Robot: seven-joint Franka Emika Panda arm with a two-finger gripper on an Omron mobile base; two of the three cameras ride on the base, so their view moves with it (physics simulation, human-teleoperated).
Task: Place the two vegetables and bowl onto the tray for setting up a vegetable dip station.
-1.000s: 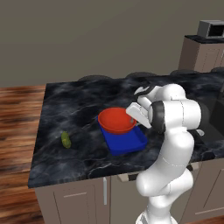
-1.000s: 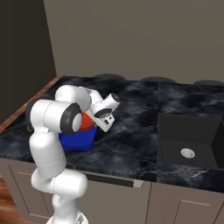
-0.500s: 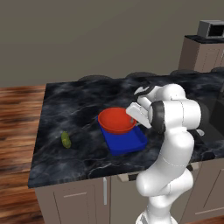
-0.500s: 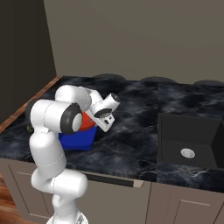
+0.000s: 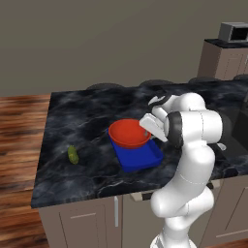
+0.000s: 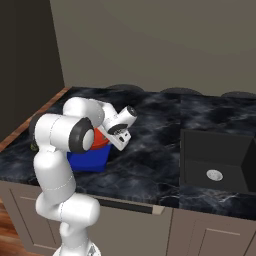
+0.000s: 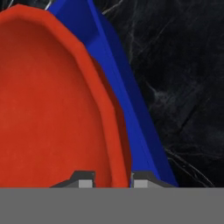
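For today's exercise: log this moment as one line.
gripper: shut on bowl rim | bowl: over tray | pickle: on counter

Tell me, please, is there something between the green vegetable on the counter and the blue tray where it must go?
Nothing lies on the counter between the green vegetable and the blue tray. But the red bowl, its rim pinched by the gripper, covers much of the tray, leaving bare only the part nearest the robot.
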